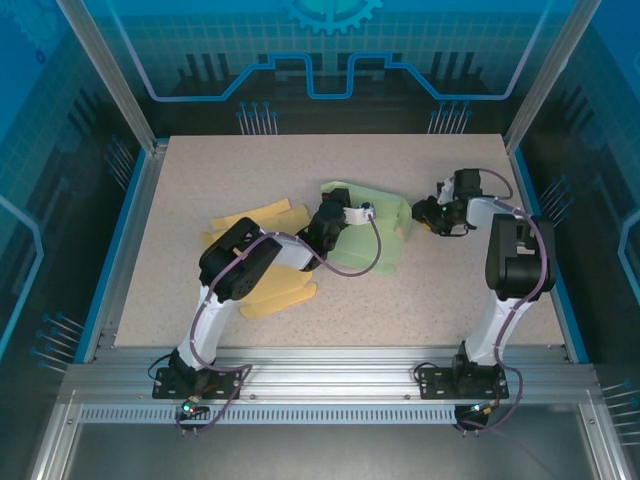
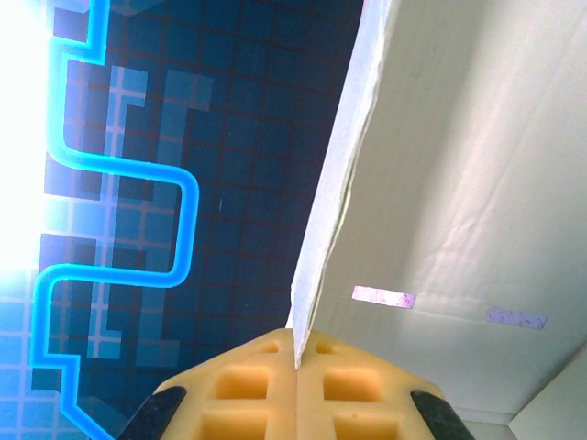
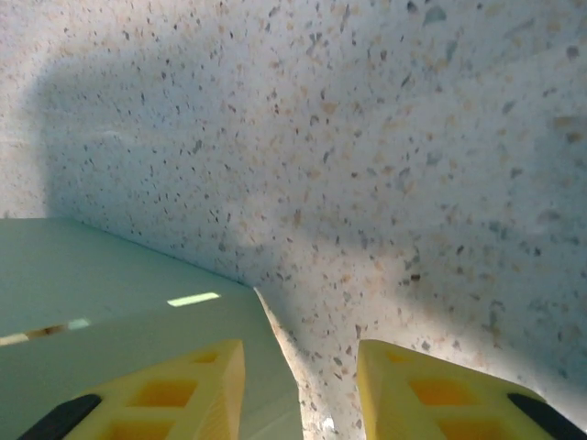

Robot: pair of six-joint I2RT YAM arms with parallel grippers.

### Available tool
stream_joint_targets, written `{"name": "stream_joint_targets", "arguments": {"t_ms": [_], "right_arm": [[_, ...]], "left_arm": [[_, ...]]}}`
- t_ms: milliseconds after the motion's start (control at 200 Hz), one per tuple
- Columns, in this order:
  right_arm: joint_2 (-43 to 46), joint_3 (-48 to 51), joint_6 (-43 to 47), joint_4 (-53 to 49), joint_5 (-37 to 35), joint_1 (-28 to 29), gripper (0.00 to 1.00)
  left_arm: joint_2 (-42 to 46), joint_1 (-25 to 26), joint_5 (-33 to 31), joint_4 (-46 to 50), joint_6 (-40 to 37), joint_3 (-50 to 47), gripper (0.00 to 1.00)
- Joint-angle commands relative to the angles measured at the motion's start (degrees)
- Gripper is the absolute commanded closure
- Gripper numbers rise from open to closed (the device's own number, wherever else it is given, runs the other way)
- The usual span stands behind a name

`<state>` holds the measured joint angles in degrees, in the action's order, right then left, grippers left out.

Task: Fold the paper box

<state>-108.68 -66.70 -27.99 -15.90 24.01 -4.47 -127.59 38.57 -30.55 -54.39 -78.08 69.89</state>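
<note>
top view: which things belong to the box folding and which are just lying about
In the job: pale green part-folded paper box; left tool shut on its edge; right tool open at its corner.
Lying about: yellow flat paper cut-outs left of it.

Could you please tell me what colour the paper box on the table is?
The paper box is pale green, shown best in the top external view.

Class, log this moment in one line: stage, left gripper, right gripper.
stage: folding; left gripper: shut on green paper box edge; right gripper: open beside box
</note>
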Motion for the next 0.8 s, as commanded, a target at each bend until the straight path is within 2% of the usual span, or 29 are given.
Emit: {"name": "stream_joint_targets", "arguments": {"t_ms": [0, 455, 795], "right_arm": [[3.3, 2.0, 0.6, 0.0, -1.6, 1.6, 0.61], [7.4, 8.0, 0.3, 6.1, -3.8, 6.8, 0.56], [7.2, 9.2, -0.1, 13.9, -11.9, 11.1, 0.56]], "left_arm": [[-1.9, -0.3, 1.4, -0.9, -0.8, -0.9, 1.00], [-2.0, -0.3, 2.5, -0.8, -1.4, -1.6, 1.00], [-2.0, -0.2, 4.1, -0.9, -2.2, -3.1, 1.00]]}}
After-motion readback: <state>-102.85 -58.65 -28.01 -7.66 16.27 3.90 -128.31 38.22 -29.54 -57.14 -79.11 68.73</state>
